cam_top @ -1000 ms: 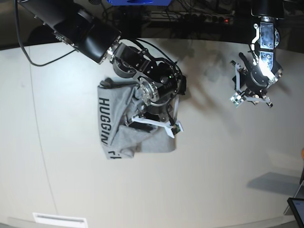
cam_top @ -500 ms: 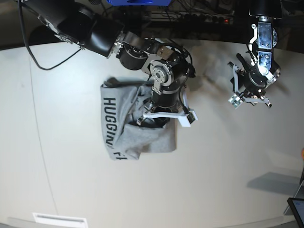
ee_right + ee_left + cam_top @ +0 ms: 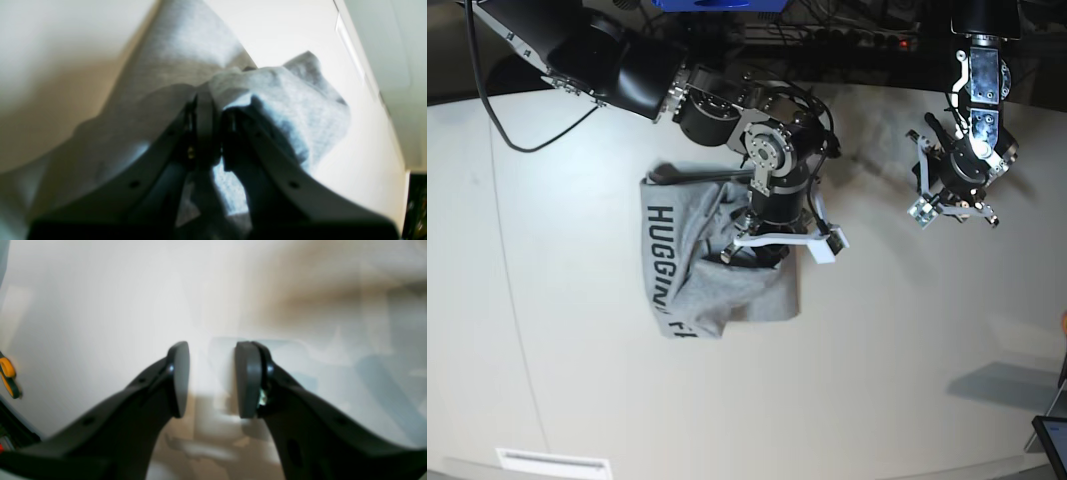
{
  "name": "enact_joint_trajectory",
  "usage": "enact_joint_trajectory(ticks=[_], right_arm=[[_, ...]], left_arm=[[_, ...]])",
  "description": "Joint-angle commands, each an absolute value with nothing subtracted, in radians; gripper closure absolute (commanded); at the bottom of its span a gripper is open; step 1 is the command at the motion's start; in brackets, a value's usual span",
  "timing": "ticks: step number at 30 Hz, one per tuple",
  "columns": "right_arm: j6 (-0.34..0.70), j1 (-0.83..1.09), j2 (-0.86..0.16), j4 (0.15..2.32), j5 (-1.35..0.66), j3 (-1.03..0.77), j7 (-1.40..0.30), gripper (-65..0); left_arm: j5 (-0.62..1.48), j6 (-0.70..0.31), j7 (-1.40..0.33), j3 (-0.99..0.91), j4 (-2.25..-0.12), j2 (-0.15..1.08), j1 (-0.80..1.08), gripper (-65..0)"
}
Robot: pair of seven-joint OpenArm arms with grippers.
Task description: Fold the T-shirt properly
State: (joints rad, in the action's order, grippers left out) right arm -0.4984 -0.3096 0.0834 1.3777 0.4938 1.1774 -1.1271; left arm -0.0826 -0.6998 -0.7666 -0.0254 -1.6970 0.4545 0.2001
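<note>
The heather-grey T-shirt [image 3: 689, 275] lies bunched on the white table [image 3: 897, 350], with the black letters "HUGGIN" running down its left edge. My right gripper [image 3: 732, 250] is over the shirt's middle, shut on a raised fold of the grey cloth. The right wrist view shows that same gripper [image 3: 217, 100] pinching the T-shirt [image 3: 186, 56], which drapes away on both sides. My left gripper [image 3: 952, 205] hovers over bare table at the far right, well apart from the shirt. In its own view the left gripper [image 3: 211, 380] stands open with nothing between the pads.
Cables and dark equipment line the table's back edge [image 3: 847, 40]. A dark screen corner [image 3: 1052, 440] shows at the bottom right, and a white label strip [image 3: 552, 462] near the front left. An orange-handled object [image 3: 7, 376] sits at the left edge of the left wrist view.
My right arm has risen slightly and turned at the wrist, drawing the pinched fold with it and reshaping the shirt. The left arm has barely shifted.
</note>
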Motion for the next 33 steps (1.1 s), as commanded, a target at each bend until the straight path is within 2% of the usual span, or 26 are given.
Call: enact_joint_trajectory(ticks=[1,6,9,13,20,22,24,27,33], right_arm=[[-0.499,-0.326,0.102,1.391,0.516,1.199,-1.106,-7.8],[-0.499,-0.325,0.102,1.399,0.513,1.277,-1.101,-33.4],[-0.499,-0.317,0.102,1.402,0.515,1.277,-1.098,-43.1],[-0.507,-0.312,0.094,1.524,0.519,1.256,-1.079,-40.0],[-0.472,-0.236,0.090,1.725,0.481,0.839,-1.072,-25.2],[-0.381,-0.226,0.073,1.728,0.377,0.765,-1.081,-27.1],[-0.269,-0.197,0.070,1.744,0.242,0.668,-1.079,-34.7],[-0.180,-0.159,0.065,1.834,0.117,0.564,-1.073,-43.8],[-0.177,-0.148,0.064,1.886,0.039,0.544,-1.073,-44.8]], left_arm=[[-0.084,-0.698,-0.763,-0.030,-1.705,0.466,0.194,-23.3],[-0.084,-0.698,-0.763,-0.030,-1.705,0.466,0.194,-23.3],[-0.084,-0.698,-0.763,-0.030,-1.705,0.466,0.194,-23.3],[-0.084,-0.698,-0.763,-0.030,-1.704,0.466,0.194,-23.3],[-0.084,-0.698,-0.763,-0.030,-1.699,0.466,0.196,-23.3],[-0.084,-0.698,-0.763,-0.030,-1.687,0.466,0.196,-23.3],[-0.084,-0.698,-0.763,-0.031,-1.672,0.466,0.193,-23.3],[-0.084,-0.698,-0.763,-0.031,-1.662,0.466,0.193,-23.3],[-0.084,-0.698,-0.763,-0.031,-1.658,0.466,0.193,-23.3]])
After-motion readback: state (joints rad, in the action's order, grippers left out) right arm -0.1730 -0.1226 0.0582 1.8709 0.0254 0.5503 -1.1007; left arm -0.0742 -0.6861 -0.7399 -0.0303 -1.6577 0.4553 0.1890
